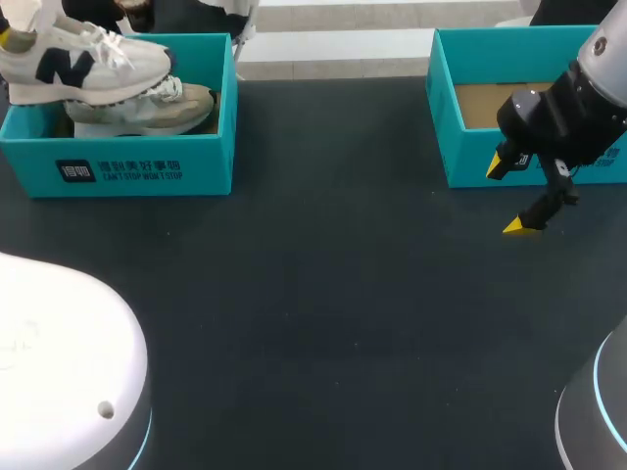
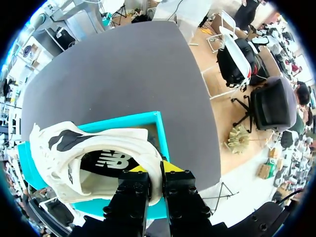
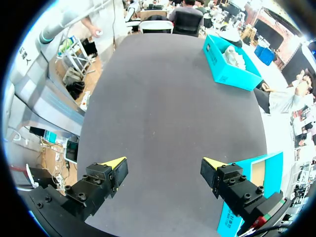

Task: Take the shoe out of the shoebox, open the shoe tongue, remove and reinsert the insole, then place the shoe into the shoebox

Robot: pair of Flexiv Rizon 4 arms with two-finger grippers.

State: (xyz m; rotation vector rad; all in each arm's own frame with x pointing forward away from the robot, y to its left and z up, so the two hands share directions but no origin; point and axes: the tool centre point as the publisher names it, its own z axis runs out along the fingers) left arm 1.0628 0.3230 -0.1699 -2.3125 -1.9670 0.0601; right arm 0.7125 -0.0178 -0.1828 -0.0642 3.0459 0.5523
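The left hand (image 2: 160,177) is clamped on the heel collar of a white sneaker (image 1: 83,61) with a dark letter on its side. Its two black fingers stand close together with the collar edge pinched between them, and both yellow tips show, one on each side of the collar. The sneaker hangs lifted above the teal shoebox (image 1: 147,166) at the far left of the dark bench (image 1: 323,294), its sole over the box's open top. From the left wrist camera its opening faces the camera, showing the dark insole (image 2: 111,160) inside. A second, greyish sneaker (image 1: 147,110) lies inside that box, beneath the lifted one.

The right hand (image 1: 509,196) hovers over the bench just in front of a second teal shoebox (image 1: 470,162), whose brown cardboard floor shows. Its fingers are spread wide apart with nothing between them, and bare bench shows between them in the right wrist view.
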